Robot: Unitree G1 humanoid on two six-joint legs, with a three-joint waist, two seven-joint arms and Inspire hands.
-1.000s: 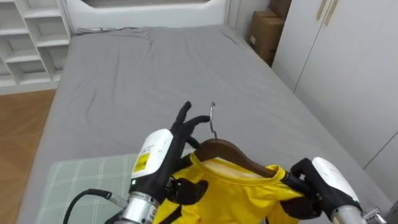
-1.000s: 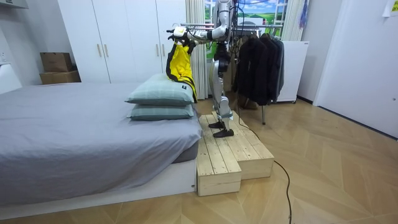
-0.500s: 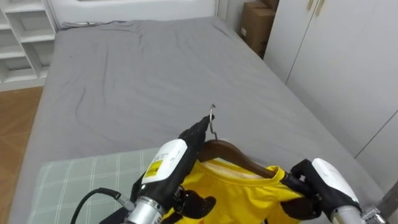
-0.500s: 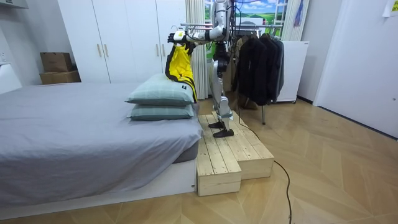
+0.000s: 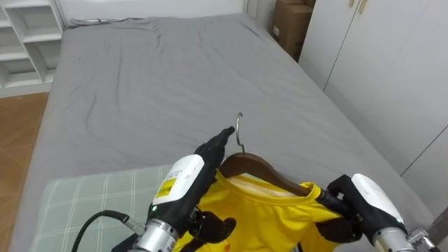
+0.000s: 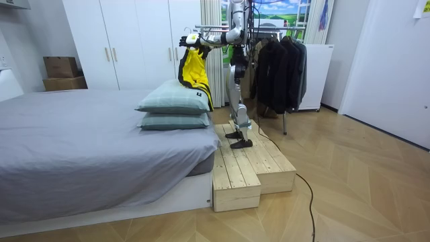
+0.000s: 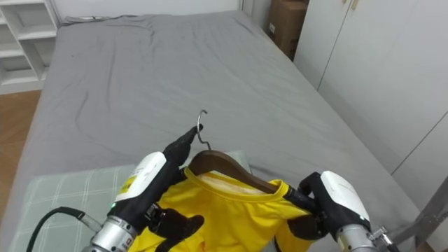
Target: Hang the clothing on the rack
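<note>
A yellow garment [image 5: 273, 217] hangs on a brown wooden hanger [image 5: 248, 168] with a metal hook [image 5: 239, 133], held up over the bed's pillow end. My left hand [image 5: 185, 175] lies along the hanger's left shoulder, fingers straight and pointing up at the hook, thumb resting on the yellow cloth. My right hand [image 5: 364, 203] is curled round the hanger's cloth-covered right end. In the room view I stand on a wooden platform [image 6: 248, 165] beside the bed, and the garment [image 6: 195, 70] hangs in front of my chest.
The grey bed [image 5: 161, 77] stretches ahead, with a checked green pillow [image 5: 84, 203] below my left arm. White wardrobe doors [image 5: 392, 63] and a cardboard box [image 5: 290, 21] stand on the right, white shelves [image 5: 24, 35] on the left. A rack of dark clothes [image 6: 279, 67] is behind me.
My left hand's fingers have opened out straight and slid right, up against the hanger's neck by the hook. The right hand has kept its hold. The eye view shifted slightly.
</note>
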